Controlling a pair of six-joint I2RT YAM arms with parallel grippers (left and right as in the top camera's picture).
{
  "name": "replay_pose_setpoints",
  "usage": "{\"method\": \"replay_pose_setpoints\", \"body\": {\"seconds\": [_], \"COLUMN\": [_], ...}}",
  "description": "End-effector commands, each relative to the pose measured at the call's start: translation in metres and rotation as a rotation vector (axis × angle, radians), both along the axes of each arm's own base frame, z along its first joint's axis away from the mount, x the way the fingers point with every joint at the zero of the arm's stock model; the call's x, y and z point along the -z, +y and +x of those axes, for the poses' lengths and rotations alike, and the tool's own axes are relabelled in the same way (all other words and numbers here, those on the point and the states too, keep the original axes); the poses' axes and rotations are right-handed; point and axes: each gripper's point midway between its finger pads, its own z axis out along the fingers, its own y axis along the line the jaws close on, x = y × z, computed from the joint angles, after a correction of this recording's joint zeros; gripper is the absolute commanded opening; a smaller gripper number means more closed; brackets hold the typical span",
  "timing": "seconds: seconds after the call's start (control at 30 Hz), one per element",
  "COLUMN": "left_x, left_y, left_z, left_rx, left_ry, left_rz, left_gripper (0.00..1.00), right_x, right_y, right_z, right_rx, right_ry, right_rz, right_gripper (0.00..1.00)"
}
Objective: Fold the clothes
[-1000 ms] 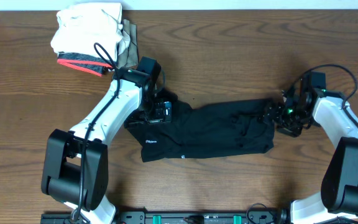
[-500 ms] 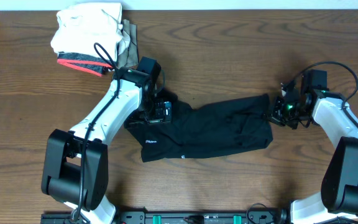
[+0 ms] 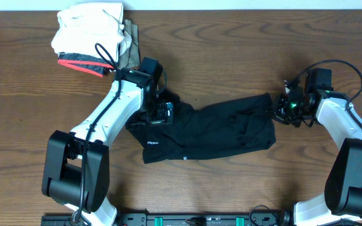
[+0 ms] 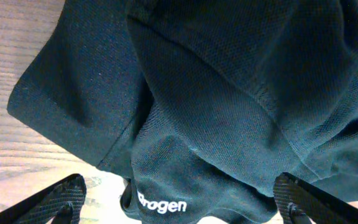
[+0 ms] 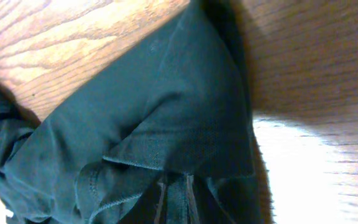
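While I watch from overhead, the wooden desk (image 3: 231, 50) fills most of my screen, and the black shirt (image 3: 212, 132) lies rumpled across its middle, stretched left to right between the two arms. My left arm (image 3: 105, 119) reaches in over the shirt's left end, and my right arm (image 3: 338, 119) comes in at its upper right corner. A pile of folded garments (image 3: 90, 37) sits at the back left of the desk, apart from the shirt, white and cream on top with a red-trimmed grey piece beneath. On the left wrist camera my left fingers (image 4: 61, 199) stand spread wide above the bunched cloth, gripping nothing. On the right wrist camera my right fingers (image 5: 161, 205) are drawn narrow and pinch a fold at the shirt's edge, which rises toward them. A small white logo (image 4: 162, 205) shows on the fabric between the left fingertips.
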Motion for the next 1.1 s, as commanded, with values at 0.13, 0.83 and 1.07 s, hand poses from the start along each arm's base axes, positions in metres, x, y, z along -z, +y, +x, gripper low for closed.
{"method": "replay_pose_setpoints", "body": {"seconds": [0.13,0.83,1.07], "left_x": [0.003,0.003,0.003], "left_y": [0.002,0.001,0.001], "left_z": [-0.003,-0.002,-0.003], "left_rx": [-0.009,-0.01,-0.01], "left_ry": [0.013,0.009,0.011], "left_rz": [0.006,0.005,0.006], "left_gripper": [0.98,0.98,0.98], "right_x": [-0.006,-0.013,-0.009], "right_y": [-0.007,0.08,0.077], "right_z": [0.008,0.012,0.014], "right_rx": [0.014,-0.138,-0.141], "right_ry": [-0.025,-0.073,-0.084], "right_rz": [-0.03,0.006,-0.074], "right_gripper": [0.04,0.01,0.03]}}
